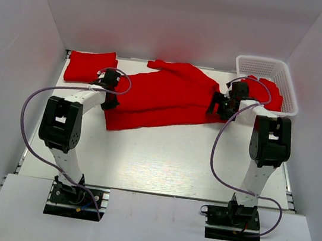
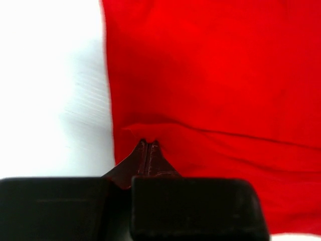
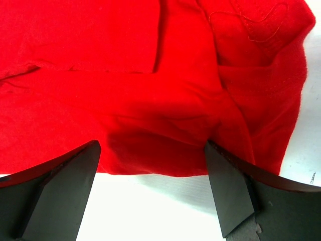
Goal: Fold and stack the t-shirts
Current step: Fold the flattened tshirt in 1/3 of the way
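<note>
One red t-shirt (image 1: 164, 97) lies spread flat across the middle of the table. A folded red t-shirt (image 1: 90, 66) lies at the far left. More red cloth (image 1: 271, 93) hangs in the white basket. My left gripper (image 1: 112, 92) is at the spread shirt's left edge. In the left wrist view it (image 2: 148, 143) is shut, its tips pinching the cloth (image 2: 210, 75) where a crease starts. My right gripper (image 1: 217, 106) is at the shirt's right end. In the right wrist view it (image 3: 153, 165) is open, with fingers (image 3: 70, 186) straddling the shirt's near edge (image 3: 150, 125).
The white lattice basket (image 1: 286, 84) stands at the back right, close behind my right arm. White walls enclose the table on three sides. Bare white table (image 1: 162, 156) lies in front of the spread shirt.
</note>
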Motion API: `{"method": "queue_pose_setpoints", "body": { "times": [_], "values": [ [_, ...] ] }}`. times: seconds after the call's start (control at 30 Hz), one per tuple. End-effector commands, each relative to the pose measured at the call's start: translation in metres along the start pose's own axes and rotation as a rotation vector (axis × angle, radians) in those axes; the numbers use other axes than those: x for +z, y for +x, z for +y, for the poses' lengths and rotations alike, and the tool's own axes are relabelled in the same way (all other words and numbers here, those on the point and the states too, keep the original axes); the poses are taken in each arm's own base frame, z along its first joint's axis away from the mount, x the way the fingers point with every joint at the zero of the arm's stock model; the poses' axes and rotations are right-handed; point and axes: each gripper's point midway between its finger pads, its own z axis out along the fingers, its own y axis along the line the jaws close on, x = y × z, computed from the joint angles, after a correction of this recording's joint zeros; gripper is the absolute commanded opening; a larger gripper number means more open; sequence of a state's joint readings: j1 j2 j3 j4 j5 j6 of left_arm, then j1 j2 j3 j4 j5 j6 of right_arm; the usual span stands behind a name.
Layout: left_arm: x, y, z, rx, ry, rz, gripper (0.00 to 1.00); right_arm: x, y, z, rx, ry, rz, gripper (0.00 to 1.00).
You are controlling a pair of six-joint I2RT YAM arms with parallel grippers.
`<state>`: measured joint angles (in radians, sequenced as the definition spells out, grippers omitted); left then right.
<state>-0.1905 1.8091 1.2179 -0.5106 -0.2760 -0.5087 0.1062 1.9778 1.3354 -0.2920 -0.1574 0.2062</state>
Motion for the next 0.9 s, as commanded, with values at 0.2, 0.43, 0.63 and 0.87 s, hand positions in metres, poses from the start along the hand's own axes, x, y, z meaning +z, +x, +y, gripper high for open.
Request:
{"method": "queue_pose_setpoints", "body": {
  "times": [0.2,0.43,0.63,0.87],
  "values": [
    [-0.001,-0.024,0.018,-0.134,-0.08,-0.059,0.0,0.01,0.01,-0.022,0.016,0.085,0.047,0.9],
    [0.017,-0.042,0.011,-0.146,-0.068,-0.077,0.0,0.011,0.011,-0.023,0.015,0.089,0.049,0.9],
    [0.028,-0.043,0.022,-0.169,-0.117,-0.049,0.0,0.009,0.009,-0.026,0.014,0.099,0.045,0.9],
    [0.023,-0.059,0.035,-0.224,-0.138,-0.055,0.34,0.007,0.008,-0.021,0.005,0.083,0.041,0.9]
  ]
}}
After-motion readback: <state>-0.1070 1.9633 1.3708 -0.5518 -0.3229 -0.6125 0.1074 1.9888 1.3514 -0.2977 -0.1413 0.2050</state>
